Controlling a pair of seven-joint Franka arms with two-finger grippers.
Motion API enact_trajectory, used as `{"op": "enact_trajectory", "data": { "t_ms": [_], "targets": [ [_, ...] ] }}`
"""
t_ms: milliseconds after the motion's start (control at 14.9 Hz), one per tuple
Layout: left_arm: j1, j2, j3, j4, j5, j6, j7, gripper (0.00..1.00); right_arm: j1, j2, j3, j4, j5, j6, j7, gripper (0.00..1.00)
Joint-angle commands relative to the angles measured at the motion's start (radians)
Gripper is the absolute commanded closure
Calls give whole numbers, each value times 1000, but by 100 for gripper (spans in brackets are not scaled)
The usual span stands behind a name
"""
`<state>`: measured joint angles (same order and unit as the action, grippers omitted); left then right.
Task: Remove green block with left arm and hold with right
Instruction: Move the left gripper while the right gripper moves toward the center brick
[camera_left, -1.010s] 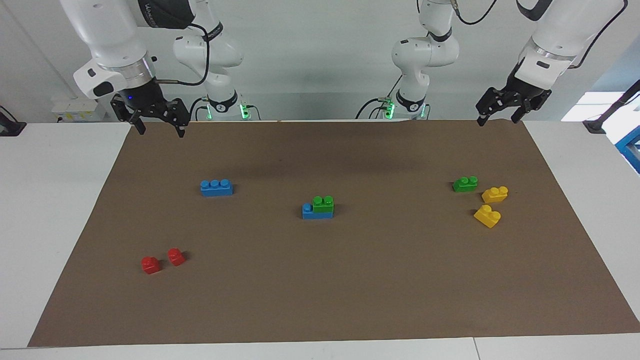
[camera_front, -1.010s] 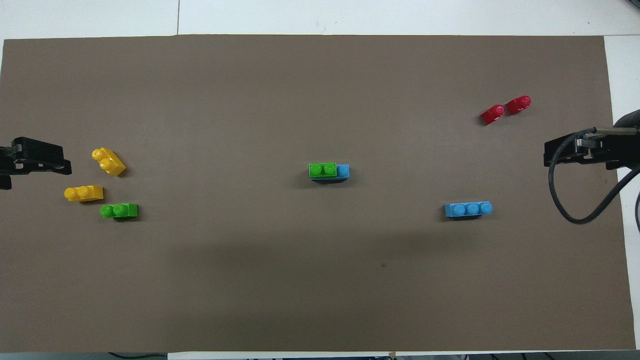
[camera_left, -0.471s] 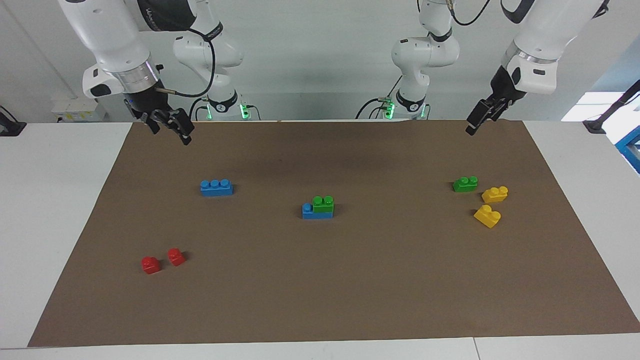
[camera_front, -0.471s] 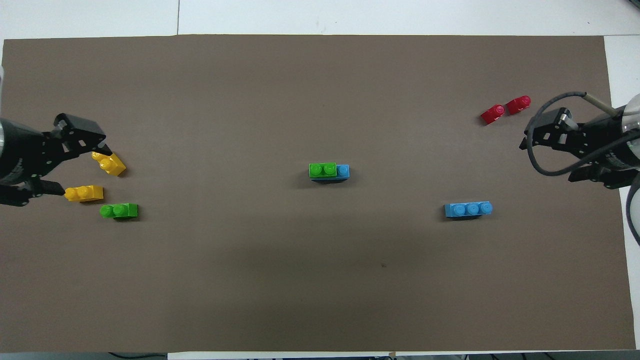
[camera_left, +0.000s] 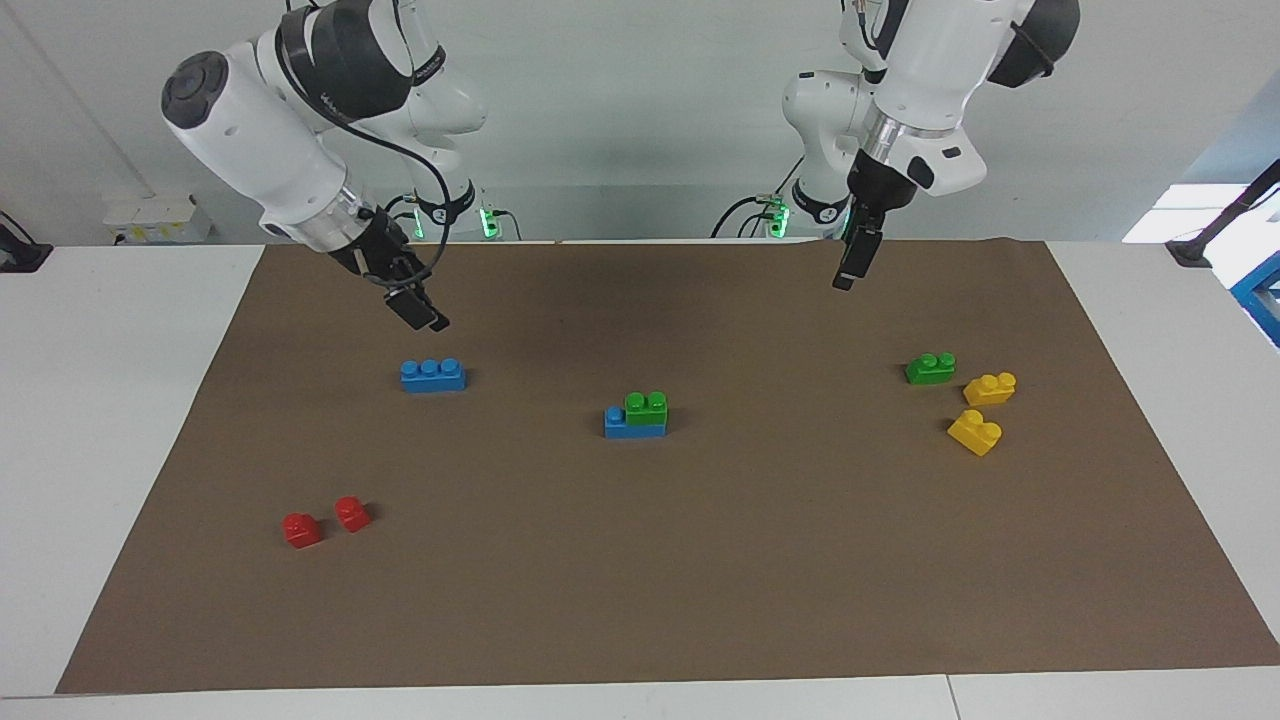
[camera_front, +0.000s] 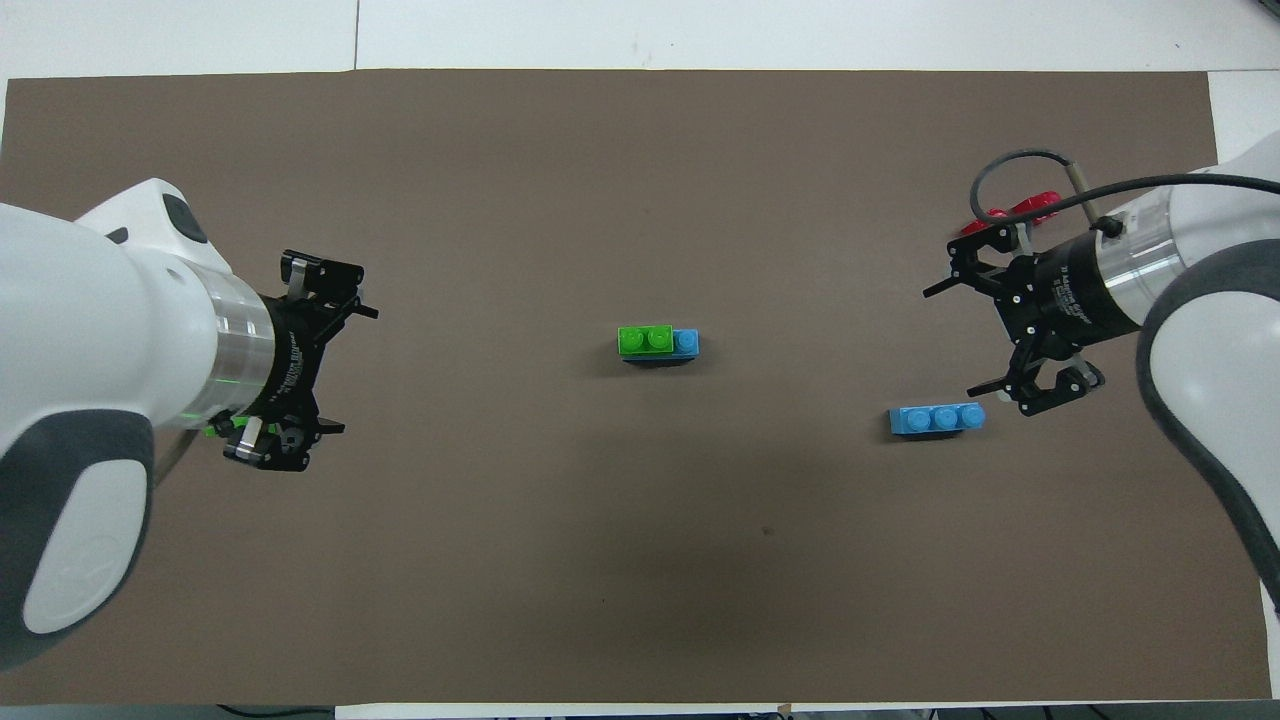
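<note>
While it sat pressed onto a blue brick (camera_left: 622, 424) at the middle of the brown mat (camera_left: 700, 600), the green block (camera_left: 647, 406) kept its two studs pointing straight up. Its long axis ran across the table, from one arm's end toward the other, in line with the brick under it. The block covered the part of the blue brick toward the left arm's end, so that one blue stud stood bare at the right arm's end.

The left gripper (camera_front: 330, 370) hung in the air over the mat at the left arm's end, its wrist tipped toward the middle of the table, and its fingers stood spread wide and held nothing. The right gripper (camera_front: 955, 340) hung likewise over the mat at the right arm's end, slanted down and inward, its fingers also apart and empty. Both were well apart from the stacked pair.

A lone blue three-stud brick (camera_left: 432, 375) lay on the mat below the right gripper, lengthwise across the table too. Two small red blocks (camera_left: 325, 522) lay farther from the robots at that same end. Toward the left arm's end lay a second green brick (camera_left: 930, 368) with two yellow bricks (camera_left: 982, 410) just beside it. Nothing stood between either gripper and the stacked pair.
</note>
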<state>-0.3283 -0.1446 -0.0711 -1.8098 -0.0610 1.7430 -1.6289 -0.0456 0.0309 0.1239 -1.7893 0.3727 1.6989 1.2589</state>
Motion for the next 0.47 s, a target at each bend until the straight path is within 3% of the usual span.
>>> {"op": "enact_trajectory", "data": {
  "t_ms": [0,404],
  "targets": [
    [-72,-32,17,-66,-10,55,-184,0,12,23,2,-77,87,91,79,2],
    [-195,31,17,-118,-10,219,-439,0,108,92,2,-120,173,280,292,2]
  ]
}}
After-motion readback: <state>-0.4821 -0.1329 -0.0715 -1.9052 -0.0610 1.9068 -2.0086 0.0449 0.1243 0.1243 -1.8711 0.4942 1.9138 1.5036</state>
